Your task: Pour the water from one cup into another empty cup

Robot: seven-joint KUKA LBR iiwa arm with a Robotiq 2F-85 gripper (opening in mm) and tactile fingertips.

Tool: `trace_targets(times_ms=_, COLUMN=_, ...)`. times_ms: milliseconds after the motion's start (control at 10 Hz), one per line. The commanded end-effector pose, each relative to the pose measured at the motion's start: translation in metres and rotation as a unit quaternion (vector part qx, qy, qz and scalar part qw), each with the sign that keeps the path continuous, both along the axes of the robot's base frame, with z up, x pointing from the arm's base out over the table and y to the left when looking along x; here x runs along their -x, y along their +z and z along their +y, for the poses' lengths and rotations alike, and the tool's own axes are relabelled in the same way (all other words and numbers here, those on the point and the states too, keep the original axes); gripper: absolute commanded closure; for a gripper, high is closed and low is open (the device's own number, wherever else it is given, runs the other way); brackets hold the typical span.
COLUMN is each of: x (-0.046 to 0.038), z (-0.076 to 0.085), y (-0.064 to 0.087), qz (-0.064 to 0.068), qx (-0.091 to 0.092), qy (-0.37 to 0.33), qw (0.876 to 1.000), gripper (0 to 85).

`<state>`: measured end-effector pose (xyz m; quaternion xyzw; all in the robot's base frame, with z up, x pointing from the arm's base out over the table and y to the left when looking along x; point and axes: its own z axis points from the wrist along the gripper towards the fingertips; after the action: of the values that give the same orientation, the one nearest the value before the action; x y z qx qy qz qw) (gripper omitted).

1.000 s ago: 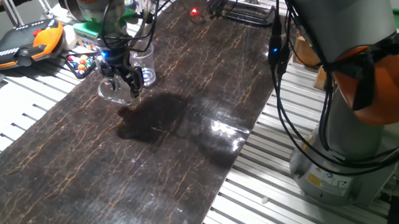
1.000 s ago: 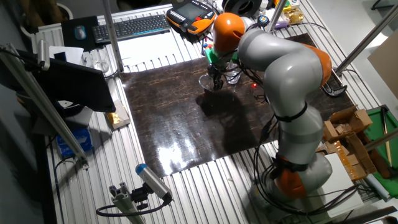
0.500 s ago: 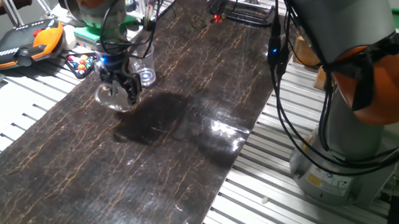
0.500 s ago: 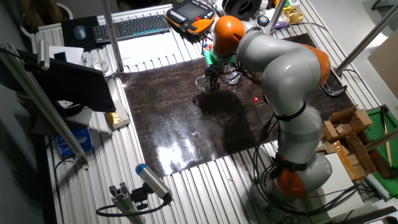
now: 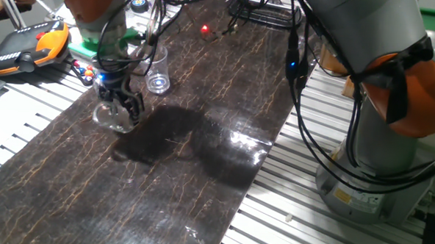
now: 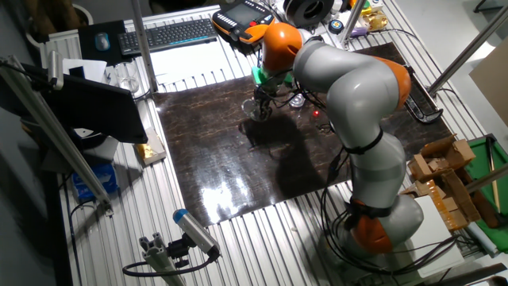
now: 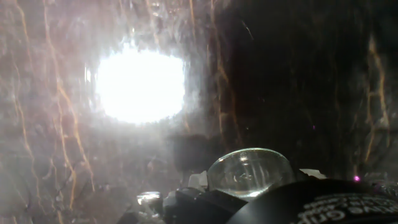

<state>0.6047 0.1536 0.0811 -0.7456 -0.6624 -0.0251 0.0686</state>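
My gripper (image 5: pixel 120 101) is shut on the short squat glass cup (image 5: pixel 109 117) near the left edge of the dark mat (image 5: pixel 200 173). It holds the cup low over the mat; I cannot tell whether the base touches. In the other fixed view the gripper (image 6: pixel 261 106) and the short cup (image 6: pixel 255 111) are at the mat's far side. The hand view shows the cup's round glass (image 7: pixel 249 173) just past the dark fingers (image 7: pixel 205 202). The taller tapered empty cup (image 5: pixel 158 71) stands upright to the right of and behind the gripper, apart from it, and also shows as the taller cup (image 6: pixel 298 99).
An orange teach pendant (image 5: pixel 30 44) and small coloured bits (image 5: pixel 87 68) lie left of the mat on the slatted table. A keyboard (image 6: pixel 167 33) lies farther off. Black cables (image 5: pixel 266 10) run at the mat's far end. A red light dot (image 5: pixel 204 29) shows on the mat. The arm's base (image 5: pixel 369 180) stands right.
The gripper has carried the short cup leftward and toward the mat's near left edge, away from the taller cup. The taller cup has stayed where it was.
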Motion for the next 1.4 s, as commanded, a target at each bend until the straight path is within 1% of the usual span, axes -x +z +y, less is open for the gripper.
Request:
trace_targets(times_ms=0, x=0.0001, z=0.003, y=-0.002, qz=0.001, qx=0.0, qy=-0.003, qw=1.0, gripper=84.3)
trace_targets(times_ms=100, x=-0.0001, z=0.005, y=-0.003, qz=0.001, qx=-0.003, qy=-0.012, qw=1.0, gripper=84.3)
trace_targets(times_ms=300, x=-0.0016, z=0.008, y=-0.005, qz=0.0, qx=-0.014, qy=-0.033, qw=0.999, gripper=84.3)
trace_targets(times_ms=700, x=-0.0042, z=0.013, y=-0.012, qz=0.001, qx=-0.014, qy=-0.049, qw=0.999, gripper=84.3)
trace_targets(times_ms=900, x=-0.0054, z=0.014, y=-0.017, qz=-0.001, qx=-0.013, qy=-0.051, qw=0.999, gripper=84.3)
trace_targets(times_ms=1100, x=-0.0062, z=0.015, y=-0.022, qz=-0.003, qx=-0.016, qy=-0.053, qw=0.998, gripper=84.3)
trace_targets(times_ms=1300, x=-0.0066, z=0.015, y=-0.026, qz=-0.005, qx=-0.022, qy=-0.052, qw=0.998, gripper=84.3)
